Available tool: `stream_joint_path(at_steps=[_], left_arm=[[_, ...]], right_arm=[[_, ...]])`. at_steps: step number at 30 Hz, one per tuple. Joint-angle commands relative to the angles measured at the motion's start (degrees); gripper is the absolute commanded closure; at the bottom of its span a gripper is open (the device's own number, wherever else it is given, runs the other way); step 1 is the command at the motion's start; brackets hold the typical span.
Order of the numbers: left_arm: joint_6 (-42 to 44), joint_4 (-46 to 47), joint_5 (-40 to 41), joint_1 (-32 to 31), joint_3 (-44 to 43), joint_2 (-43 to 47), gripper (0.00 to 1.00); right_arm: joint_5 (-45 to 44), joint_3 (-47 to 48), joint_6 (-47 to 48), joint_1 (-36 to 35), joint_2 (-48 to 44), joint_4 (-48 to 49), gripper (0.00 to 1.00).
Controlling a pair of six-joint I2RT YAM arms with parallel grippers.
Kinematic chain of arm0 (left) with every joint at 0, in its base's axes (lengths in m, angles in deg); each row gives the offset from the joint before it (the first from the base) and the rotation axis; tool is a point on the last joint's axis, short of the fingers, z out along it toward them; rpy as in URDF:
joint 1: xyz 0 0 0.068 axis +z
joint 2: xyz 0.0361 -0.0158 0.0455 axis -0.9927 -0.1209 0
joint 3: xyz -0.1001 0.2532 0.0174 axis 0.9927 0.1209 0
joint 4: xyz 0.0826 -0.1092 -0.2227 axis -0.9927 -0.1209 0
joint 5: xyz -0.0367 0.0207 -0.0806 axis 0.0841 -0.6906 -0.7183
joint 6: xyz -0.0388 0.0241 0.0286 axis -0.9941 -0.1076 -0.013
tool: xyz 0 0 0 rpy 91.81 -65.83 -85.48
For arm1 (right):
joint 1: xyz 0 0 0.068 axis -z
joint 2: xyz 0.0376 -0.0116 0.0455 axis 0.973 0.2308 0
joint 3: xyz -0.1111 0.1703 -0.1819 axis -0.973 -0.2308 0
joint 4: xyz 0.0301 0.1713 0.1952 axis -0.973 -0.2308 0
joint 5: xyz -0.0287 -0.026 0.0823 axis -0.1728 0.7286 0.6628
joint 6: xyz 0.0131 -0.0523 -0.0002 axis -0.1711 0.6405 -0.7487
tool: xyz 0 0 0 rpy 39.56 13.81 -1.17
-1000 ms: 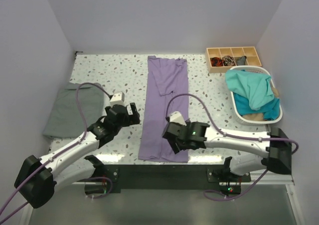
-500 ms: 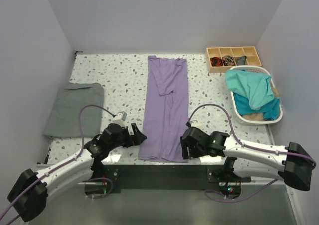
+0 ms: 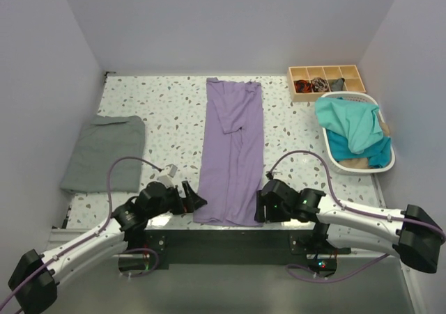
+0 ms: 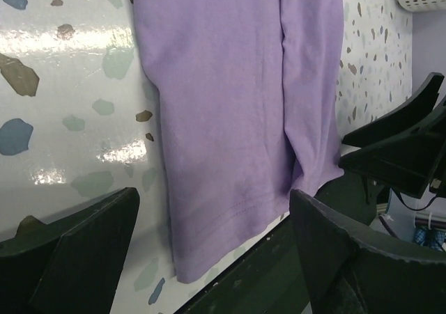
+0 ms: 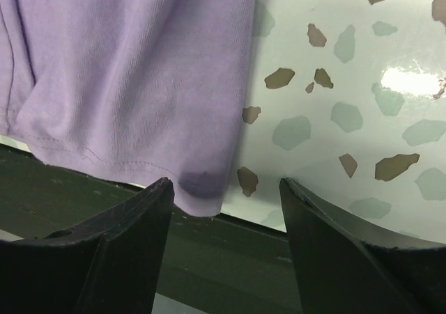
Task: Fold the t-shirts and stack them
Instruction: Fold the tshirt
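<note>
You are looking down on a speckled white table point(image 3: 167, 112). A lavender t-shirt point(image 3: 232, 154) lies flat along its middle as a long narrow strip, sleeves tucked in. The collar end is at the far side, and the hem reaches the near edge of the table.

Your left gripper point(image 3: 191, 199) sits low just beside the hem's left corner, and your right gripper point(image 3: 259, 206) sits just beside the right corner. Both have their fingers spread wide and hold nothing.

In the left wrist view, the hem's left corner lies in the gap between the two dark fingers point(image 4: 77, 251). In the right wrist view, the right corner lies between that gripper's fingers point(image 5: 348, 251) and laps slightly over the dark table edge. Whether either gripper touches the cloth cannot be told.

The grippers seem placed this way so that each can pinch one hem corner and carry it toward the collar, halving the strip.

A grey t-shirt point(image 3: 104, 152), already folded, rests well apart at the left edge, probably the base of the stack. Teal t-shirts point(image 3: 352, 129) are heaped in a white basket point(image 3: 327, 157) at the right. Beyond it, a wooden compartment tray point(image 3: 326, 70) holds small items.
</note>
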Motion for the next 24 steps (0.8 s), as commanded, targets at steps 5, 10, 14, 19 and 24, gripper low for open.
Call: stream_joint_path(at_steps=[5,10,14,19,24], left_arm=[[-3.2,-10.2,6.1,-7.9,-0.6,-5.5,0.12],[-7.6,-9.9,14.0,-19.2,-4.2,-15.4,0.17],[-13.3,-11.9,18.9,-26.7,-7.5,-22.3,0.15],[-16.4,-15.5,20.7,-29.8,-7.9,-20.6,0.15],[-17.6,-19.4,21.4,-30.5,-7.1,-19.0,0.16]], right_arm=[[1.1,-1.7,-1.7,1.6,2.9,6.1,0.38],[2.6,-0.9,-0.8,1.6,4.9,6.1,0.45],[2.4,-0.6,-0.6,1.7,4.9,4.9,0.46],[1.9,-1.5,-1.6,1.7,3.8,3.8,0.47],[2.8,-2.2,-2.4,1.7,3.6,4.5,0.56]])
